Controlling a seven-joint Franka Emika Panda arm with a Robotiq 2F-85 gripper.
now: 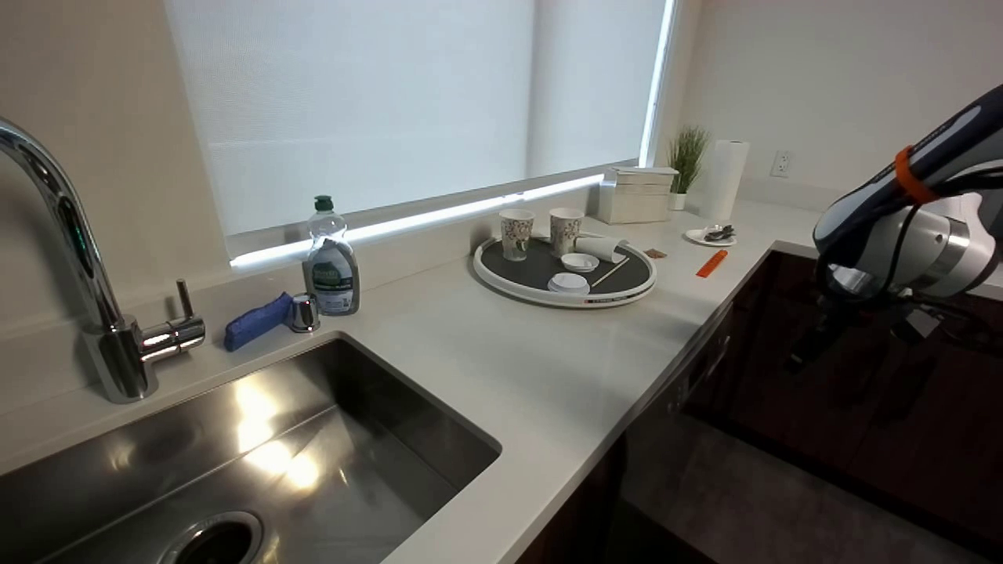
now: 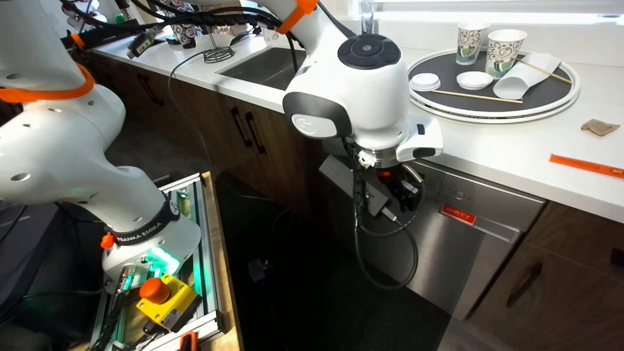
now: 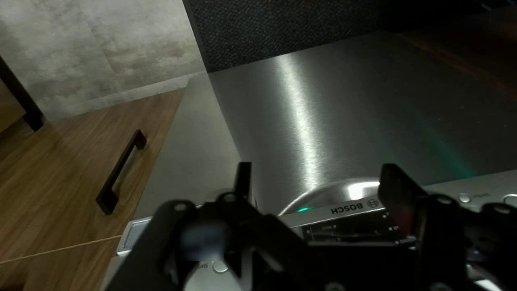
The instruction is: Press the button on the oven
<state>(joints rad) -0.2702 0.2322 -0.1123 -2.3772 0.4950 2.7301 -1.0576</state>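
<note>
The task said oven, but the machine [image 2: 448, 263] with its red tag [image 2: 459, 214] looked to me more like a dishwasher. Its likeliest button [image 2: 459, 195] sat just above that tag, on the panel [image 2: 492, 200], at three o'clock from the tool [image 3: 317, 173] as seen in that exterior view. The tool hung before the panel with its two fingers [image 3: 242, 182] well spread and nothing held.

To press well, I'd have brought the fingers together first — one blunt tip, no stray one brushing a neighbouring key. Then a shift toward three o'clock in that view, the tip square to the panel, a slow straight push until it gave, and a straight retreat. The loose cable [image 2: 385, 288], drooping at six o'clock under the wrist, wanted care; it might have snagged.

The wrist view alone gave the BOSCH lettering [image 3: 347, 208] legibly, and what seemed to be "Start" beside a round button at half past seven from the fingertips — probably the same one. The tag didn't show there. In an exterior view that took in the plant [image 1: 689, 157] beyond the worktop [image 1: 533, 376], I couldn't make the button out, and the tool was a dim shape.
</note>
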